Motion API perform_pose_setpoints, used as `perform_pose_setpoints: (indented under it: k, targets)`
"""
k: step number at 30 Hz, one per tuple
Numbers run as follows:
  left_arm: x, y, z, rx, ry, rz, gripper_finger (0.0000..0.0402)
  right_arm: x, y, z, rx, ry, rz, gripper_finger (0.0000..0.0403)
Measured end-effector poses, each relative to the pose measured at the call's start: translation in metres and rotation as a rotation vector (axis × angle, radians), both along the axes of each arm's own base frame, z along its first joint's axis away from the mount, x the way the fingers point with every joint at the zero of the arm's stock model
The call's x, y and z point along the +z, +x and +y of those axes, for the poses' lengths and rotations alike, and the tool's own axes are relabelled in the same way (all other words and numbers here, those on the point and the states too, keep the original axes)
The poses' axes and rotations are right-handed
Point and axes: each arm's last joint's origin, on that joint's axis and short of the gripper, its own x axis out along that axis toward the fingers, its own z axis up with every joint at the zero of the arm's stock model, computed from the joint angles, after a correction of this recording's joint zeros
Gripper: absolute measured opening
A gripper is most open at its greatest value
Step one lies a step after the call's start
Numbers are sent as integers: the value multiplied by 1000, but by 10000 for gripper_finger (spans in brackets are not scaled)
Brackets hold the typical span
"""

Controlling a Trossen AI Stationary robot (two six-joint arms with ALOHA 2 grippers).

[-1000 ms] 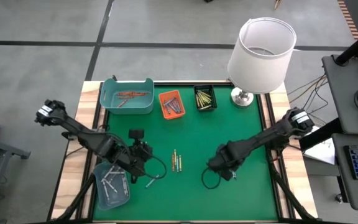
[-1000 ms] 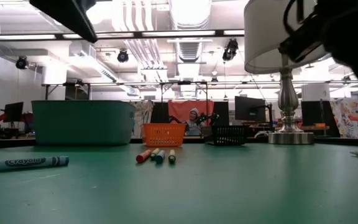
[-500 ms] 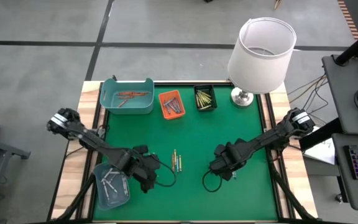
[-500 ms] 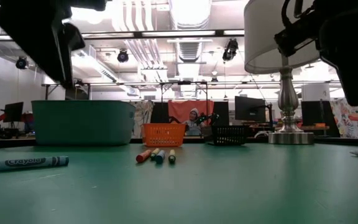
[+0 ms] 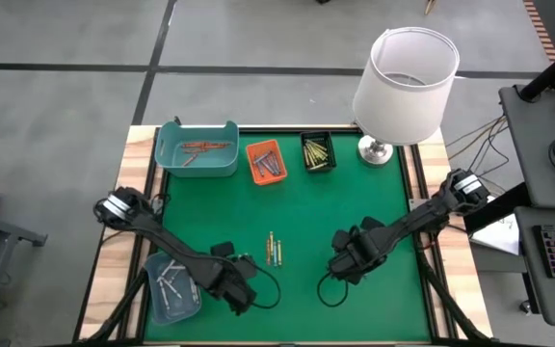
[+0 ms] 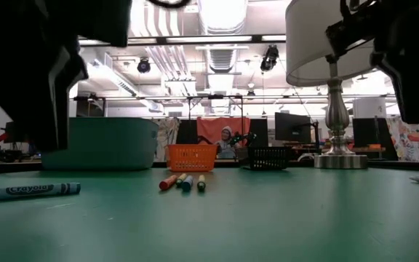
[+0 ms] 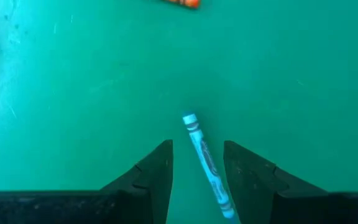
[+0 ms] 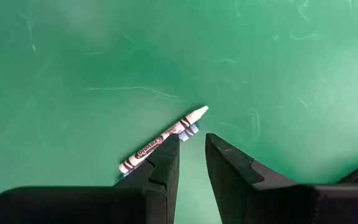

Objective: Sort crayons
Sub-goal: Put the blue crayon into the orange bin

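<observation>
The step in hand looks like two separate pick-ups, neither yet made. On the left, the left gripper (image 7: 196, 180) hovers low over the green mat (image 5: 383, 207) near its front edge, just beside the pale blue tray (image 5: 152, 304) of silvery grey crayons (image 5: 173, 282). Its fingers stand apart, and a blue crayon (image 7: 207, 165) lies on the mat between them, slanted and closer to one finger than the other, touched by neither as far as the wrist view shows. To take it, the gripper would need to come down and close across the crayon's barrel; a slight turn of the wrist to square the fingers to the slanted stick would probably help. The left arm reaches in from the table's left edge, stretched low and long across the wood border.

In the middle of the mat a small cluster of loose crayons (image 5: 272, 249) waits, red, orange, blue and yellow-green by the low view. At the back stand the teal tray (image 5: 198, 162) with reddish crayons, the orange tray (image 5: 255, 172) and the black tray (image 5: 321, 169).

On the right, the right gripper (image 8: 191, 163) hangs over a white-tipped crayon (image 8: 165, 139) with a bluish one half hidden beneath it. Its jaws are narrowly apart and empty, the crayon lying just beyond the fingertips, partly behind one. The right arm comes in from the table's right edge, elbow bent, beside the lamp (image 5: 405, 85).
</observation>
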Motion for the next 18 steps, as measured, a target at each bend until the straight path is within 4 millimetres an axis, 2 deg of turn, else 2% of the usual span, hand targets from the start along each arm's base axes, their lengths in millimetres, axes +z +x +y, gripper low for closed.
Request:
perform_pose_setpoints:
  k: [13, 18]
  targets:
    - [-35, 1, 0, 47, 73, 62, 125, -2, -4, 23, 75, 24, -82, 73]
    - [-45, 2, -2, 51, 92, 84, 125, -3, -3, 26, 81, 35, -100, 73]
